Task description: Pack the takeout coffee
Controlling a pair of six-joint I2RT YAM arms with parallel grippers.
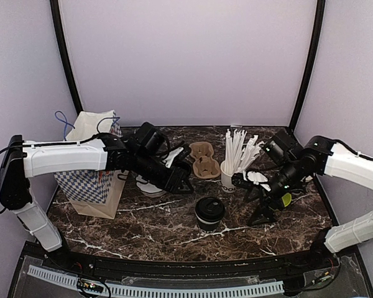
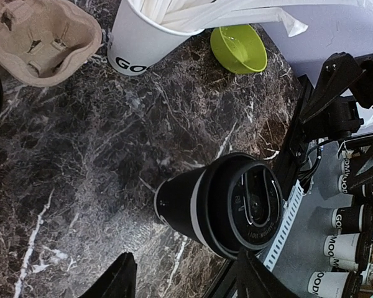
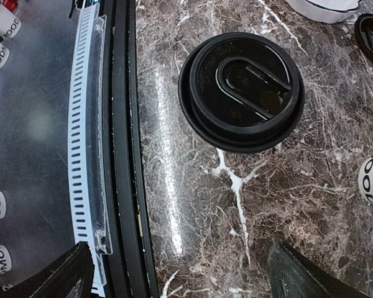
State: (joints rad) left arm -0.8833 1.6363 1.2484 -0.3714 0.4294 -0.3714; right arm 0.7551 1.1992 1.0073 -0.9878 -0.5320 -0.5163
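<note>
One takeout coffee cup (image 1: pixel 209 213), black with a black lid, stands upright near the table's front middle. It also shows in the left wrist view (image 2: pixel 221 205) and the right wrist view (image 3: pixel 241 90). My left gripper (image 1: pixel 182 184) is open and empty, up and left of the cup, its jaws (image 2: pixel 186 285) aimed at it. My right gripper (image 1: pixel 260 212) is open and empty just right of the cup, its jaws (image 3: pixel 186 279) short of it. A loose black lid (image 3: pixel 370 34) lies beside a white-inside cup (image 1: pixel 150 187) half hidden under my left arm.
A cardboard cup carrier (image 1: pixel 205 160) lies at the back middle. A white cup of straws (image 1: pixel 229 175) stands to its right. A lime-green bowl (image 2: pixel 239 46) sits behind my right gripper. A checkered paper bag (image 1: pixel 90 167) stands at the left. The table's front edge (image 3: pixel 121 155) is close to the cup.
</note>
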